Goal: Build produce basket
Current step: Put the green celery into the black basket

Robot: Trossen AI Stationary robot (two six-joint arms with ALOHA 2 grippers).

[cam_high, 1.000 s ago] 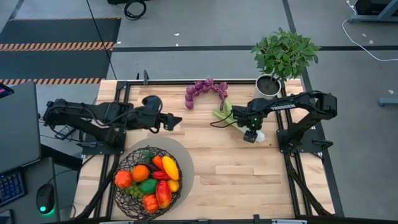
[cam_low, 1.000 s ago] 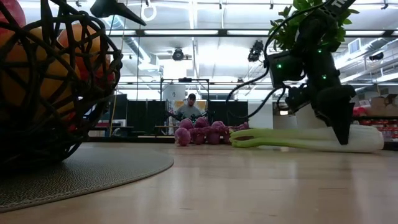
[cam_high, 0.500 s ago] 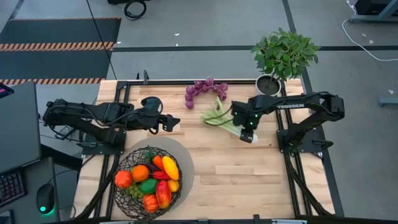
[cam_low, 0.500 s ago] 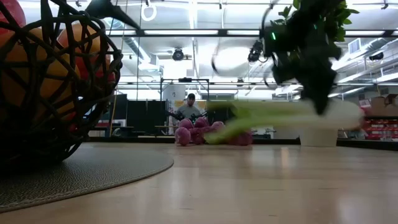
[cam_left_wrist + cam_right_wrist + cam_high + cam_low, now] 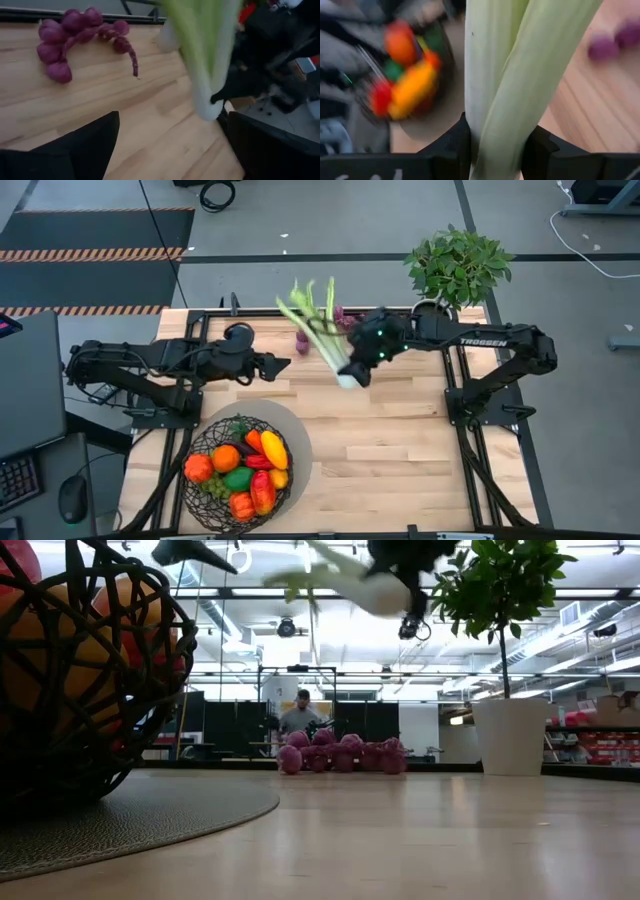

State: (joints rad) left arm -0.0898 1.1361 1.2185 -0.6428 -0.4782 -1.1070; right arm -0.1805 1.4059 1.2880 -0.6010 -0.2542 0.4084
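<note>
Two fingers of the right gripper (image 5: 352, 367) clamped the celery (image 5: 322, 330) near its pale base, holding it above the table's (image 5: 400, 440) far middle. Its long axis ran diagonally, leafy tips pointing toward the far-left. The left gripper (image 5: 282, 364) waited with jaws spread.

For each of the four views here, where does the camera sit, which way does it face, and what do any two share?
High: overhead, straight down; both arms, basket, right claw lifting celery.
Low: table height, facing the room; basket near, red onions far, a person behind.
Left wrist: looks past the open left claw at red onions and celery.
Right wrist: right claw shut on celery.
Shared: celery in all four; red onions in low and left wrist.
</note>
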